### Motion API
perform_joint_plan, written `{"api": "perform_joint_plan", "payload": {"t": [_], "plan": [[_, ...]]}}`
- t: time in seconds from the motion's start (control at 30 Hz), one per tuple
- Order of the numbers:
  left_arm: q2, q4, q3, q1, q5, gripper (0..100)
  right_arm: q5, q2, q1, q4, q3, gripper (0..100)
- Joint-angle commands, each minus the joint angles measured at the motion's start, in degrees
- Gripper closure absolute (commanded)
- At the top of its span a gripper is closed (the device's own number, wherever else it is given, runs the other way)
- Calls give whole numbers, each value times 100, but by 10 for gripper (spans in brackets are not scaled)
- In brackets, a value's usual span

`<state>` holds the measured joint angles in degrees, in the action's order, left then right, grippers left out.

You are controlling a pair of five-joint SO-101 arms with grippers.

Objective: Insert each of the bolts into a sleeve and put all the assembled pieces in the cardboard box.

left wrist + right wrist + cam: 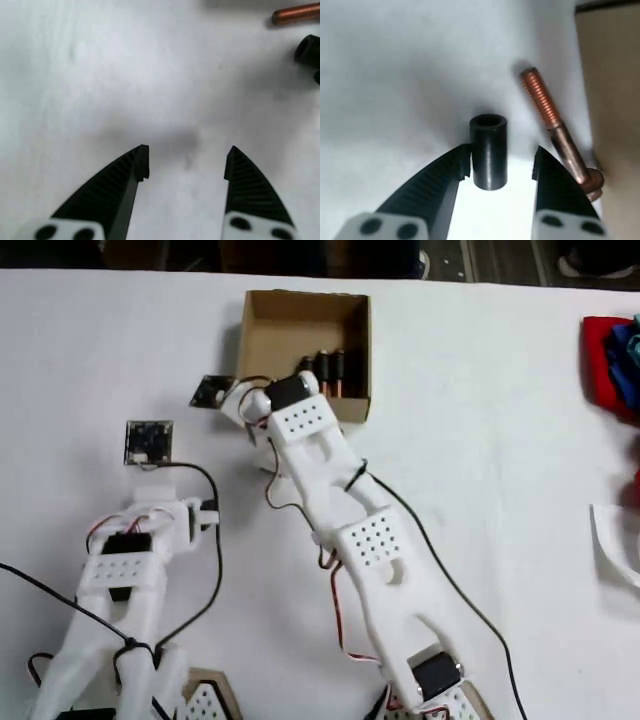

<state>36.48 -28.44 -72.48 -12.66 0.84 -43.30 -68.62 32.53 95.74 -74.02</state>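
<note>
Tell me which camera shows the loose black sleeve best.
Right wrist view: the sleeve sits whole between the fingers of the open right tool, hollow end visible, beside the copper bolt. The left wrist view catches a dark piece at its edge, probably the same sleeve. In the high view the right arm covers that spot.

I'm counting one cardboard box (258, 340), and inside it, against its right wall, what look like three assembled pieces (322, 368) lying side by side. Just outside the box I've got one loose bolt (554, 120) and one loose sleeve (489, 152) next to it, one of each, not joined. Two arms: the right arm reaches toward the box, the left arm (125, 575) is away from it.
</note>
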Motion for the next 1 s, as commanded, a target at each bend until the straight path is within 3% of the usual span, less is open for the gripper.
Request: {"api": "perform_joint_plan", "payload": {"t": [0.0,0.03,0.1,0.33,0.47,0.73,0.97], "plan": [[18,105,75,-70,-35,740,-9,48,75,-22,-141,961],[18,105,75,-70,-35,740,0,48,66,-22,-141,993],[18,105,75,-70,-35,740,202,57,31,-13,-149,967],[18,105,75,-70,-35,740,2154,497,-488,593,-703,978],[18,105,75,-70,-35,740,3015,998,-866,593,-158,978],[18,105,75,-70,-35,740,3622,3196,-1218,435,3684,978],[18,105,75,-70,-35,740,3622,4664,-1341,-1631,6884,978]]}}
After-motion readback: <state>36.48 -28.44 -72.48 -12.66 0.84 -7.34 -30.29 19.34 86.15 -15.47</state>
